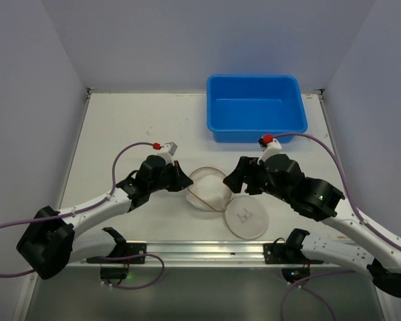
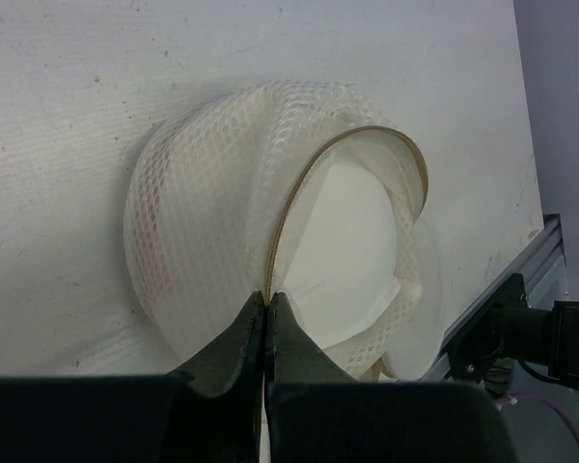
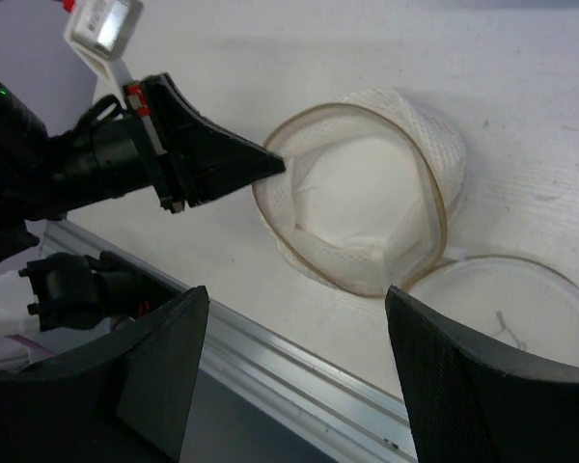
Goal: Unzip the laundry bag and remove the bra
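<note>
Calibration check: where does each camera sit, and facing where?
Top external: high behind the robot, facing down at table, blue tub, laundry bag; left arm and right arm show.
Left wrist: looks along the shut left gripper pinching the bag's rim.
Right wrist: looks past the open right gripper into the bag's mouth.
Shared: all three show the bag.

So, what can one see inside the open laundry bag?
Inside the laundry bag lies a smooth white padded piece, probably the bra. Whether it has straps, and whatever lies under it, cannot be seen: the mesh wall covers that.
</note>
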### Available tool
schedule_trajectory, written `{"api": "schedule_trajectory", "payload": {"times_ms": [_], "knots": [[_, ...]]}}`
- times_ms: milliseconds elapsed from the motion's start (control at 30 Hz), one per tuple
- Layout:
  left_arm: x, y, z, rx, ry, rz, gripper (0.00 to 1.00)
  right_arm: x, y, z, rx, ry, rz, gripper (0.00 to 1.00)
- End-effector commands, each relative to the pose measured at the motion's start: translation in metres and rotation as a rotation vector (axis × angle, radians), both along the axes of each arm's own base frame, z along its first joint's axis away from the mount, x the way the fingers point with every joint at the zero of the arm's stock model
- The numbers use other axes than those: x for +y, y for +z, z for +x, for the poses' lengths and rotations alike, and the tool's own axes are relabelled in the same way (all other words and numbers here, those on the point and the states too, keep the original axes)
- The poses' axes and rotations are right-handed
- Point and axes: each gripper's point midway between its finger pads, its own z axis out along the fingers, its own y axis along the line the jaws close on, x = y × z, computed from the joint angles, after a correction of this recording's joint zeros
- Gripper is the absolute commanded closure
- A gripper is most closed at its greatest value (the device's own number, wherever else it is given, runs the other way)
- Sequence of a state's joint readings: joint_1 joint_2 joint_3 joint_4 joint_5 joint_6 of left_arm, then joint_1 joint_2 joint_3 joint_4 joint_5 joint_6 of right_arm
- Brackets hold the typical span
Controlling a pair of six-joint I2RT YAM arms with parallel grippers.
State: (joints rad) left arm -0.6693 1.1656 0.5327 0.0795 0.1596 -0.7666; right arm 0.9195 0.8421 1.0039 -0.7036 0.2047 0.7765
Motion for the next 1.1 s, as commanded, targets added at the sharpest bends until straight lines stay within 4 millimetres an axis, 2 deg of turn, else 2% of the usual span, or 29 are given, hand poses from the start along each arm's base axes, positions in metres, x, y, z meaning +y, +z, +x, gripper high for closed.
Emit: {"api": "schedule_trajectory", "payload": {"times_ms": [0, 67, 100, 167, 267, 300, 333, 400, 533, 700, 933, 1067], "knots": [[-0.004, 0.019, 0.007, -0.052, 0.003, -0.018, 1.0, 0.019, 0.041, 0.001, -0.108, 0.079, 0.119, 0.25], [-0.004, 0.019, 0.008, -0.053, 0.007, -0.019, 1.0, 0.03, 0.028, 0.004, -0.08, 0.094, 0.113, 0.25], [-0.005, 0.021, 0.009, -0.053, 0.007, -0.023, 1.0, 0.042, 0.01, 0.01, -0.051, 0.107, 0.098, 0.25], [-0.006, 0.023, 0.009, -0.054, 0.004, -0.026, 1.0, 0.059, -0.007, 0.008, 0.011, 0.144, 0.117, 0.26], [-0.007, 0.025, 0.009, -0.054, 0.006, -0.033, 1.0, 0.083, -0.041, 0.019, 0.06, 0.134, 0.154, 0.26], [-0.007, 0.026, 0.01, -0.056, 0.007, -0.037, 1.0, 0.084, -0.042, 0.021, 0.056, 0.134, 0.163, 0.26], [-0.007, 0.026, 0.01, -0.058, 0.009, -0.037, 1.0, 0.086, -0.054, 0.026, 0.082, 0.118, 0.153, 0.26], [-0.007, 0.027, 0.01, -0.058, 0.011, -0.039, 1.0, 0.085, -0.07, 0.031, 0.107, 0.095, 0.132, 0.26], [-0.007, 0.025, 0.008, -0.055, 0.01, -0.037, 1.0, 0.068, -0.102, 0.043, 0.153, 0.005, 0.105, 0.25], [-0.008, 0.023, 0.008, -0.052, 0.006, -0.038, 1.0, 0.053, -0.14, 0.046, 0.214, -0.035, 0.087, 0.25], [-0.008, 0.021, 0.007, -0.049, 0.004, -0.035, 1.0, 0.05, -0.165, 0.049, 0.273, -0.036, 0.08, 0.25], [-0.008, 0.019, 0.006, -0.044, 0.005, -0.033, 1.0, 0.053, -0.165, 0.048, 0.275, -0.016, 0.09, 0.25]]}}
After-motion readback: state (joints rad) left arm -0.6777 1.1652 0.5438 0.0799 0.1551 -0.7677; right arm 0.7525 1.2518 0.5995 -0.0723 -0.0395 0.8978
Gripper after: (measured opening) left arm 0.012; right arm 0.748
